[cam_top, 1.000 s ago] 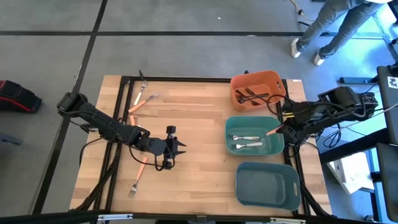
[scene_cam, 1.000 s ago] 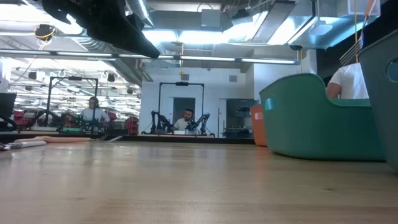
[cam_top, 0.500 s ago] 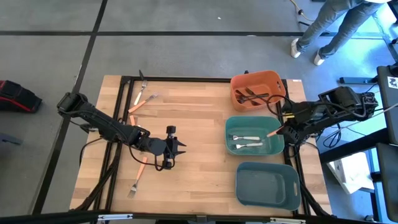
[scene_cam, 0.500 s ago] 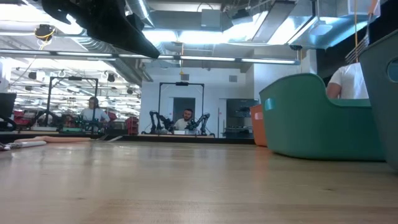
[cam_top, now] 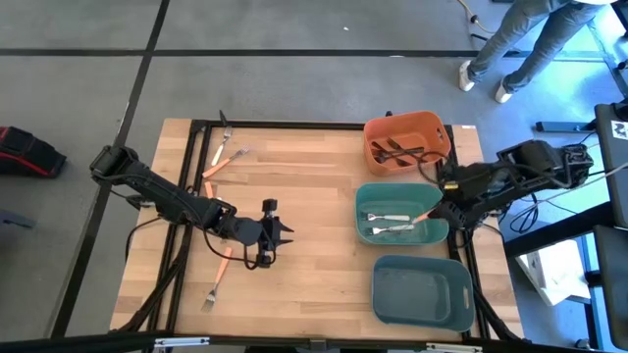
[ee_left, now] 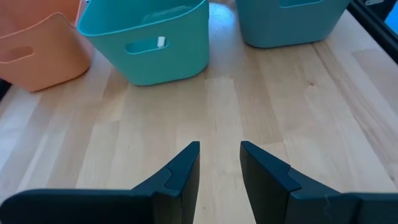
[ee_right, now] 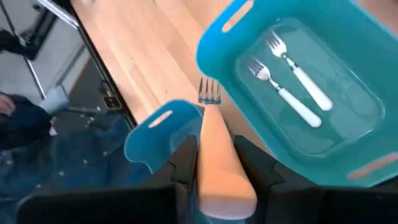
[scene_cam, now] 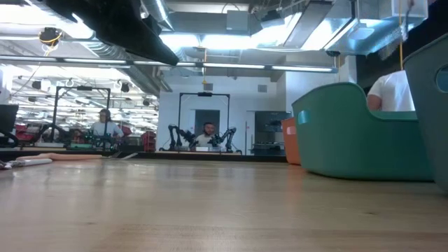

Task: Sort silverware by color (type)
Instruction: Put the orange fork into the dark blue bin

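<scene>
The right gripper, at the tabletop's right edge, is clamped on an orange-handled fork whose long axis points out along the fingers, tines over the teal bin and the blue bin; which it will enter is uncertain. Since the earlier frame it has shifted slightly inward. Mid-table, the left gripper waits with fingers apart, remaining forks toward the left edge.
</scene>
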You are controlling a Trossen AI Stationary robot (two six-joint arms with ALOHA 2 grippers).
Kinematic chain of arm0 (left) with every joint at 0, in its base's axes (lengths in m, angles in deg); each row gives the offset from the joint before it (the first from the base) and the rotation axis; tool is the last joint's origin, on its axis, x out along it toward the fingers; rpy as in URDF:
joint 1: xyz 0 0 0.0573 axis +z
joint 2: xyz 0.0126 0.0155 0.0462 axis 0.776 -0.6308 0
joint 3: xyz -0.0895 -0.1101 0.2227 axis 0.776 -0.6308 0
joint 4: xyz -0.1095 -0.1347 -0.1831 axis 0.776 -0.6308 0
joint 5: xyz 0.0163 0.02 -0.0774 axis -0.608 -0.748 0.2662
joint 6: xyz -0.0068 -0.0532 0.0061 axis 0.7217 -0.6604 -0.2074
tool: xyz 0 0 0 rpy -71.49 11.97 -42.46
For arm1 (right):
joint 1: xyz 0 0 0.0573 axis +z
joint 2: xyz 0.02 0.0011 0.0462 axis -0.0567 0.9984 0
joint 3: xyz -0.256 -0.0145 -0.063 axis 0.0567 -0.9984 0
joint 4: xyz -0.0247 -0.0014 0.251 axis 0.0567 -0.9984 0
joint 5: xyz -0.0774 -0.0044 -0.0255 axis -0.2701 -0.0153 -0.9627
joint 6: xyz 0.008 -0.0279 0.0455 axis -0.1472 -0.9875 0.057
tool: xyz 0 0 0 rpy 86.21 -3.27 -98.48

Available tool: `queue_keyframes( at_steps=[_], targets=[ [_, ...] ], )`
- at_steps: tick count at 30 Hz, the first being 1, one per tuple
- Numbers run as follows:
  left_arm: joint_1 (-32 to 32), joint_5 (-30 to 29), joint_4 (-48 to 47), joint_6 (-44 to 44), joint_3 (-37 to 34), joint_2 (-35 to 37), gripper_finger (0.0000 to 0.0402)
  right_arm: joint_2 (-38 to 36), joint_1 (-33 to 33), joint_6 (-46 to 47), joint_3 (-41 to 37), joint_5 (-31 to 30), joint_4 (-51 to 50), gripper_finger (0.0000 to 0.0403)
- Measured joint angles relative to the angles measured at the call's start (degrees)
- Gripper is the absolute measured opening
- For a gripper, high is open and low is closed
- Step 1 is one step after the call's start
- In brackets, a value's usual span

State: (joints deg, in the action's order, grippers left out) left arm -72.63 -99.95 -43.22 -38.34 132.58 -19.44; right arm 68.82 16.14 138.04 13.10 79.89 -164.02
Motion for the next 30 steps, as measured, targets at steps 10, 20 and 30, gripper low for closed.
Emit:
queue_keyframes(
  at_steps=[10, 20, 30],
  targets=[
    [0.0, 0.2, 0.3, -0.1, 0.0, 0.0, 0.0110, 0.5, 14.6, 4.5, -6.0, -4.6, 13.1, 0.0067],
    [-0.1, 0.4, 0.3, -0.3, 0.0, 0.0, 0.0110, 6.9, 29.4, 11.7, -8.0, -13.2, 12.1, 0.0067],
    [0.0, 0.4, 1.0, -0.3, 0.0, 0.0, 0.0110, 14.5, 30.3, 14.8, -9.7, -19.2, 12.1, 0.0098]
  ],
)
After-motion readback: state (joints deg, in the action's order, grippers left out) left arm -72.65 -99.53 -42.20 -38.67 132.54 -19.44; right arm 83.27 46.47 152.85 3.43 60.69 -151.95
